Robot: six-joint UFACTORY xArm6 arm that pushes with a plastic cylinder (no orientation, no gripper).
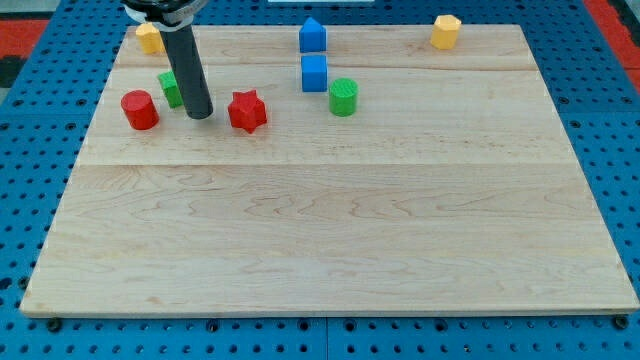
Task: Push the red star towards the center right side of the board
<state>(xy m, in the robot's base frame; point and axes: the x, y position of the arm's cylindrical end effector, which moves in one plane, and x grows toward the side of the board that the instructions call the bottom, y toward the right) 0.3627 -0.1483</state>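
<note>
Pale wooden planking makes up the board, matte with fine grain, resting on a blue pegboard. I take the red star as my landmark: it lies in the board's upper-left part, well short of the centre right where it belongs. My tip sits just to the view's left of the star, near it but apart as far as I can tell. I have no fingers to open or close, only a bare dark rod, so nothing is held.

Left of the star, beyond the rod, stands a red cylinder, and a green block is partly hidden behind the rod. Right of the star are a green cylinder and a blue cube; above that, a blue block with a peaked top. Two yellow blocks sit near the far edge.

I judge the star light, rigid and smooth-sided, likely to slide easily on the wood. Its points may make it spin, so I would press on its left face, centred.
</note>
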